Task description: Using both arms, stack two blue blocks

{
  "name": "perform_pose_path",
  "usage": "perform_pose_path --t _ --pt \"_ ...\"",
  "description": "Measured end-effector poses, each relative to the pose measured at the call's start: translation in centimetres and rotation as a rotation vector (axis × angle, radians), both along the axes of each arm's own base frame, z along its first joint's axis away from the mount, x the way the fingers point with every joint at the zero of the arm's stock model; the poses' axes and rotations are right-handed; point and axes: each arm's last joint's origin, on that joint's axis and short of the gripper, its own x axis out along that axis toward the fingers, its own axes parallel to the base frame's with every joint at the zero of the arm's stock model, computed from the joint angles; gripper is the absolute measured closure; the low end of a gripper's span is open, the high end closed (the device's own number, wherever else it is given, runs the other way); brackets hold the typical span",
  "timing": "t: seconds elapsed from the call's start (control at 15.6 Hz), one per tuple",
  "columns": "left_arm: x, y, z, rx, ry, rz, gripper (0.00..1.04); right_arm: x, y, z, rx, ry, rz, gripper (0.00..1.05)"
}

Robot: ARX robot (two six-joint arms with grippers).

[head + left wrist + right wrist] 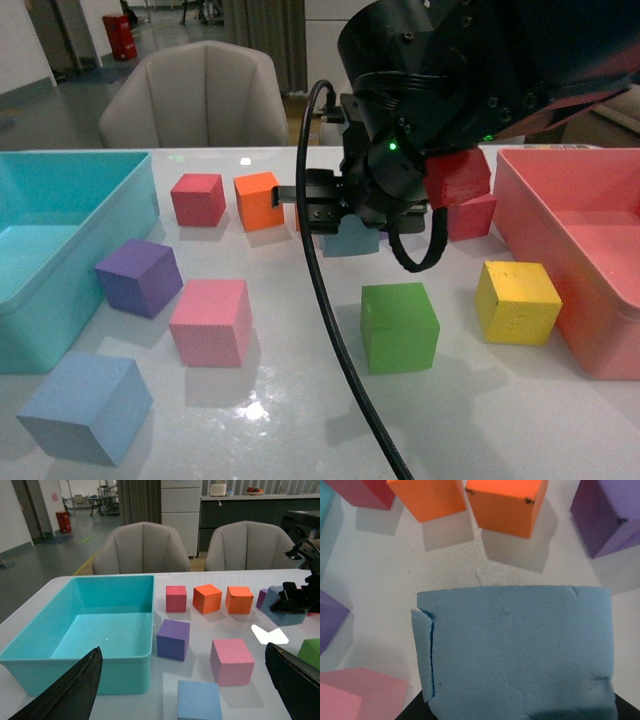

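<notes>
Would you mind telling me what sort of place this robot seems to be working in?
Probably a lab or workshop hall: a white table set with foam cubes and bins, beige chairs behind it, and a bare grey floor stretching away beyond.

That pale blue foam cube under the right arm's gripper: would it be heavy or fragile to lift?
Probably light: the pale blue foam cube looks matte and porous. Likely soft and easily damaged, since a split runs along one edge. Its flat faces should stop it rolling, and the rough surface should resist slipping.
</notes>
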Motion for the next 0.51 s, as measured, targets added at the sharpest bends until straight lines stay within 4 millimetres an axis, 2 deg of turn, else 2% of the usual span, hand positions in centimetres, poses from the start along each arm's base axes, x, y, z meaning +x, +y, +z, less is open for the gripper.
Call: perform_pose_path --t 0.06,0.51 --pt "0.0 0.0 0.0 0.0 0.0 0.0 0.07 0.2 0.8 -0.5 0.02 0.039 -0.004 0.6" --pt "0.0 0.0 0.0 0.0 0.0 0.0 0.07 1.3 2.4 -2.6 0.043 0.121 -0.039 0.6"
